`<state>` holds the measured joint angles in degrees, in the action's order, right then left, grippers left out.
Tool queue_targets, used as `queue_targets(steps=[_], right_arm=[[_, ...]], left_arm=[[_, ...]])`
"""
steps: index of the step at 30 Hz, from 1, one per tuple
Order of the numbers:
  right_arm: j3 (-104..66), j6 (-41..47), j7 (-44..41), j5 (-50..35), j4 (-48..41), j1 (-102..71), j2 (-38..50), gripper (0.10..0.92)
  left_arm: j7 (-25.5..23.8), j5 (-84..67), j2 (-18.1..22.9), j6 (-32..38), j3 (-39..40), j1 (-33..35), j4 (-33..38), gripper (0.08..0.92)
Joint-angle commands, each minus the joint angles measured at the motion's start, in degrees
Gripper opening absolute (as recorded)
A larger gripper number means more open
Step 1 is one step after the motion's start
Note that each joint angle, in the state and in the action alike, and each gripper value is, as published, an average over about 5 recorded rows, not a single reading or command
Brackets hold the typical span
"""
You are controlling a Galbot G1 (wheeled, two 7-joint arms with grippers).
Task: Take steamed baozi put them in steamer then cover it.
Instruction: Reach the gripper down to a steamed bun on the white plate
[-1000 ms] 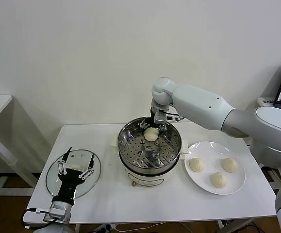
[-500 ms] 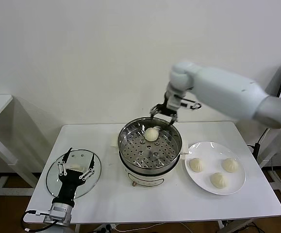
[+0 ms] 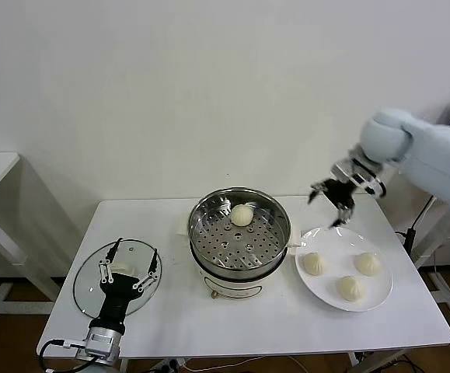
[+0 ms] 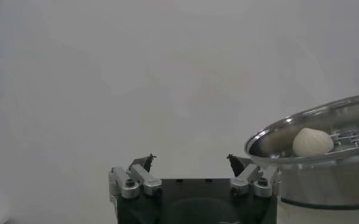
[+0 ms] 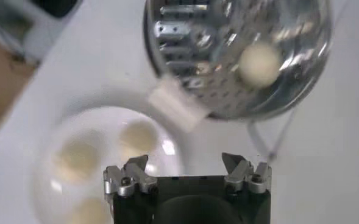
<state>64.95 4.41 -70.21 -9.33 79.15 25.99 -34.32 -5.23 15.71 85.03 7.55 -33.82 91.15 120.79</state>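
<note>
Though blurred, right claw (image 3: pixel 332 203) now plate-side (image 3: pixel 380 299).

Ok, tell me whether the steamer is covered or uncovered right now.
Uncovered. The steamer shows its perforated tray and one baozi inside, while the glass lid lies flat on the table to its left.

Steamer (image 3: pixel 240 233): shiny silver steel, tray dotted with dark round holes, cream-white base. Baozi (image 3: pixel 242 215) inside it: plain cream-white. Three baozi (image 3: pixel 315 263) right of the steamer: cream-white, on a plain white plate (image 3: pixel 380 294). Lid (image 3: pixel 85 291) left of the steamer: clear glass, silver rim. Table (image 3: pixel 209 326): white.
</note>
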Motion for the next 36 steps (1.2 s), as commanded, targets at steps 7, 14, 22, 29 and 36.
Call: queue_targets(steps=[7,14,22,29,36], right_arm=[[-17.9,10.3,6.7,5.9,-7.6,-25.9,-0.4,0.823],[-19.7,9.4,8.2,7.7,-11.5,-28.0,-4.7,0.823],[-19.4,9.5,8.8,7.1,-13.2,-28.0,-7.8,0.823],[-19.5,9.1,9.1,8.5,-13.9,-28.2,-9.3,0.823],[-19.8,8.9,9.1,9.3,-14.1,-28.4,-9.6,0.823]], left_arm=[[-0.1,0.3,0.1,0.2,0.1,-0.5,-1.4,0.823],[-0.2,0.2,0.0,0.1,-0.1,-0.9,-1.8,0.823],[-0.3,0.2,-0.2,0.1,-0.1,-1.1,-2.2,0.823],[-0.3,0.2,-0.1,0.1,0.0,-1.2,-2.2,0.823],[-0.3,0.2,-0.1,0.3,-0.2,-1.1,-2.2,0.823]])
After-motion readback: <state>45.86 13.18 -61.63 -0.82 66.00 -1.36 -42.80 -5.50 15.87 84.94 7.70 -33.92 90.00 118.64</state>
